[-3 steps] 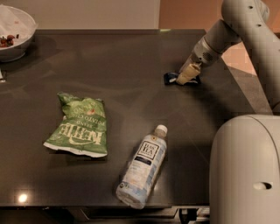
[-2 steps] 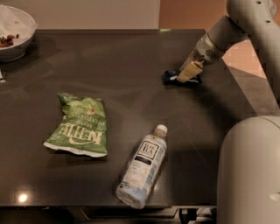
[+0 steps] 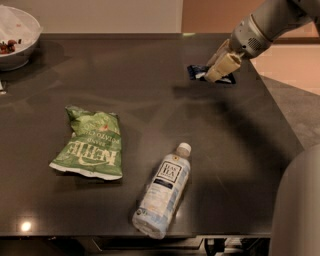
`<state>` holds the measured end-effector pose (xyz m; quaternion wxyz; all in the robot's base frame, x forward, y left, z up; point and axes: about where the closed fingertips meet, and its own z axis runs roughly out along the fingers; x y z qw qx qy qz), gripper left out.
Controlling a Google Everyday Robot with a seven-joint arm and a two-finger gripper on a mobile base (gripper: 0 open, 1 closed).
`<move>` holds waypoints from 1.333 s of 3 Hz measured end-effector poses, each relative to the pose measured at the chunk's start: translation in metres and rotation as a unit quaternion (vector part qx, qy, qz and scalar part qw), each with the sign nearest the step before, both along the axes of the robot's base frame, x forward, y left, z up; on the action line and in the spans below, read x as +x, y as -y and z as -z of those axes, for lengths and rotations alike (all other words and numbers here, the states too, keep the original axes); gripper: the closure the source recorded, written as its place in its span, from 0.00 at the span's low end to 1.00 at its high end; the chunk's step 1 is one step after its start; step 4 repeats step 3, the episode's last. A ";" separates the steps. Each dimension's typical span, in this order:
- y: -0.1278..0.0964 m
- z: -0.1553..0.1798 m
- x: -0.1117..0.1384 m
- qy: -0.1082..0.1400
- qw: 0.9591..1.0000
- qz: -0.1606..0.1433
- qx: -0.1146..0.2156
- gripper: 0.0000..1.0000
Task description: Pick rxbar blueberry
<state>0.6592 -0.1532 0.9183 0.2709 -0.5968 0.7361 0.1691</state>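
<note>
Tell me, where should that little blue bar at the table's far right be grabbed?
Probably across its narrow width, coming down from above: the rxbar blueberry is thin and flat, held up off the table, with no tall side to pinch. The gripper is over its right part.

The arm (image 3: 280, 15) is a smooth, pale grey tube with a matte shell. Near its wrist sits a darker grey collar (image 3: 248, 42) with a finely speckled surface. The end effector (image 3: 215, 70), above the far right part of the dark worktop (image 3: 150, 110), is cream-coloured and blocky. At the lower right edge bulges a large, rounded, light grey body shell (image 3: 300, 210).
</note>
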 end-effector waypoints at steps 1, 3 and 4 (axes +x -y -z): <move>-0.005 -0.031 -0.016 0.019 1.000 -0.014 0.009 1.00; -0.017 -0.078 -0.039 0.054 0.997 -0.044 0.014 1.00; -0.017 -0.078 -0.039 0.054 0.997 -0.044 0.014 1.00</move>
